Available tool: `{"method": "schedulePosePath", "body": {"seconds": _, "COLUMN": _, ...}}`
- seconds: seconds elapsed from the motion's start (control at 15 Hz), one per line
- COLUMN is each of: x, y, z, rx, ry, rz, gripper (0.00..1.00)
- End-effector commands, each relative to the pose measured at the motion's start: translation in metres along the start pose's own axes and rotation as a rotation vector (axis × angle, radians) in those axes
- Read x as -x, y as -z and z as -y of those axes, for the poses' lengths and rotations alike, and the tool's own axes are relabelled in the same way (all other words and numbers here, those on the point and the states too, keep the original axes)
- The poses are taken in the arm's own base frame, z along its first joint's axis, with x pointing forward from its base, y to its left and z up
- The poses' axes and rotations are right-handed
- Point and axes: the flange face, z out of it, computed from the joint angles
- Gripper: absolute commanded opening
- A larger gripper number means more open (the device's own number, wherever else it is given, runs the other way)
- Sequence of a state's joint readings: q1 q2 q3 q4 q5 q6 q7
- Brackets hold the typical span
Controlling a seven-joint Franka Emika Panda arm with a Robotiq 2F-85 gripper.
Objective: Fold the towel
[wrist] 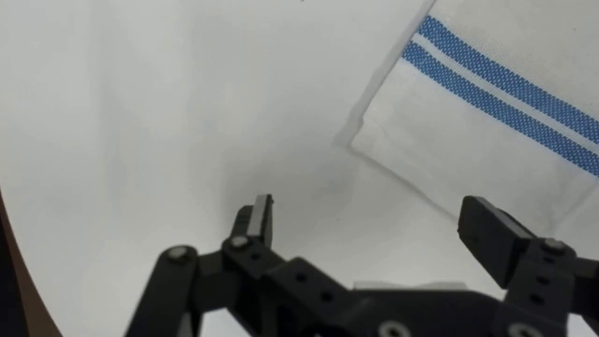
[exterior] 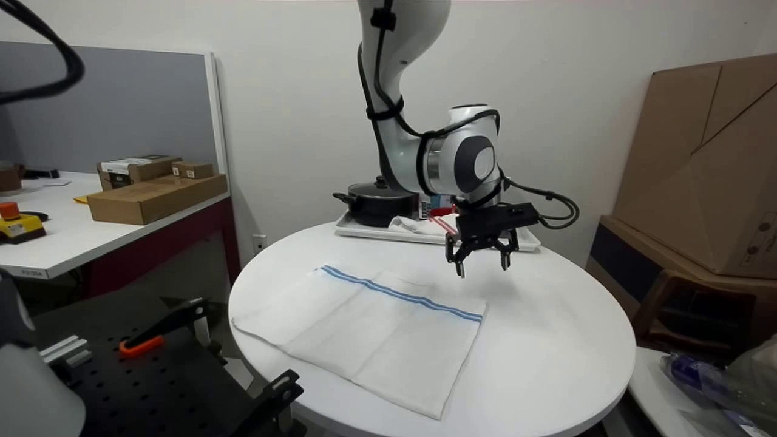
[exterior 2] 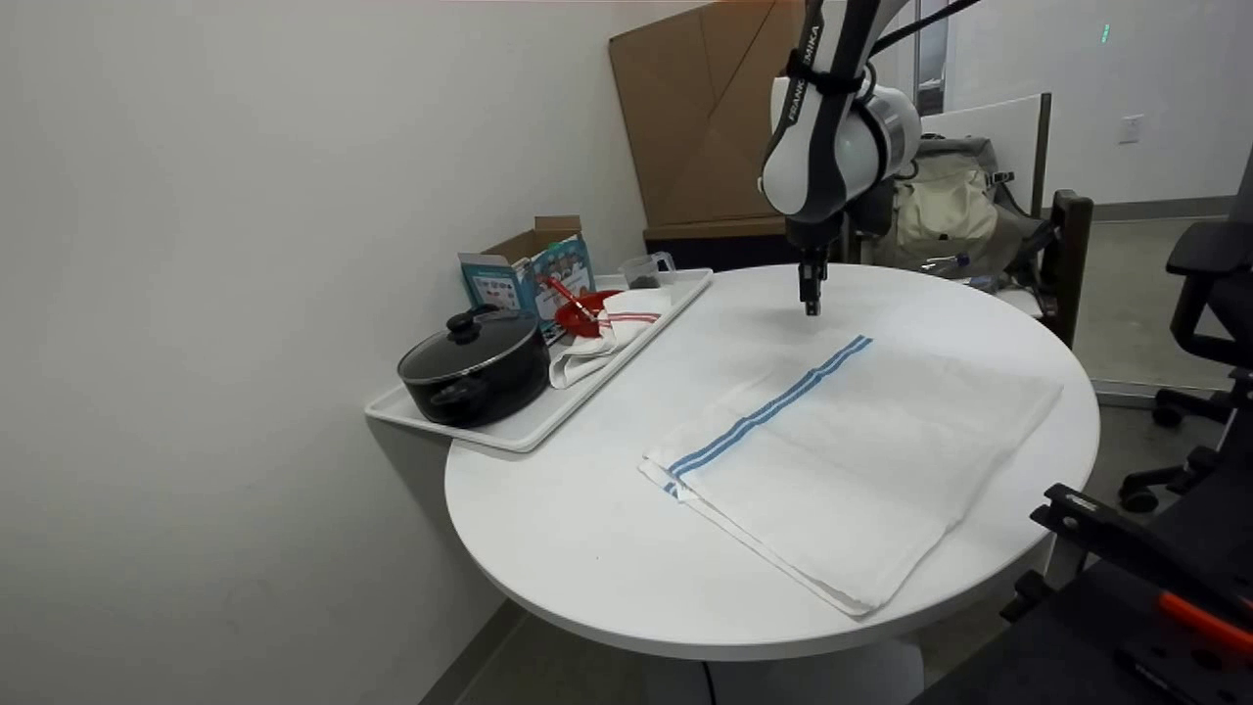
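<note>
Round and white, the table [exterior: 558, 352] has the towel [exterior: 376, 334] spread flat on it. Some sides of the towel look double, so I think one fold may be done. Just past the towel's blue-striped edge, near one corner, the gripper [exterior: 483, 267] hangs in the air. Its jaws are wide apart, with nothing in them. For a neat next fold, I would bring it over that edge, go down slowly, and pinch every layer, not only the top one. Then lift a bit and carry the edge gently over the towel, or the floppy cloth could bunch up. Farther past the towel's striped edge sits the tray [exterior 2: 578, 392] with a black pot [exterior: 379, 209]; don't bump them. Farthest from the towel is the plain wall [exterior: 291, 121].
</note>
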State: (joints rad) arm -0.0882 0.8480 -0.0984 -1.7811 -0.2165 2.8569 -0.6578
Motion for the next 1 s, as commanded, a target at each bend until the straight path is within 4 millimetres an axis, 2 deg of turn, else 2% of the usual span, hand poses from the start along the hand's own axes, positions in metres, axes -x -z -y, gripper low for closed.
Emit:
{"method": "schedulePosePath", "body": {"seconds": 0.0, "x": -0.011, "y": -0.022, "z": 0.001, "rx": -0.023, "ry": -0.004, "rz": 0.035, "gripper": 1.00}}
{"method": "schedulePosePath", "body": {"seconds": 0.2, "x": -0.012, "y": -0.033, "z": -0.001, "rx": -0.057, "ry": -0.020, "rz": 0.056, "gripper": 1.00}}
{"method": "schedulePosePath", "body": {"seconds": 0.6, "x": -0.001, "y": -0.050, "z": -0.012, "rx": -0.094, "ry": -0.044, "rz": 0.103, "gripper": 1.00}}
{"method": "schedulePosePath", "body": {"seconds": 0.67, "x": 0.001, "y": -0.054, "z": -0.012, "rx": -0.098, "ry": -0.045, "rz": 0.108, "gripper": 0.91}}
{"method": "schedulePosePath", "body": {"seconds": 0.73, "x": 0.001, "y": -0.056, "z": -0.011, "rx": -0.104, "ry": -0.046, "rz": 0.112, "gripper": 0.73}}
{"method": "schedulePosePath", "body": {"seconds": 0.87, "x": 0.001, "y": -0.061, "z": -0.008, "rx": -0.113, "ry": -0.044, "rz": 0.112, "gripper": 0.64}}
{"method": "schedulePosePath", "body": {"seconds": 0.93, "x": 0.000, "y": -0.063, "z": -0.006, "rx": -0.118, "ry": -0.043, "rz": 0.110, "gripper": 0.54}}
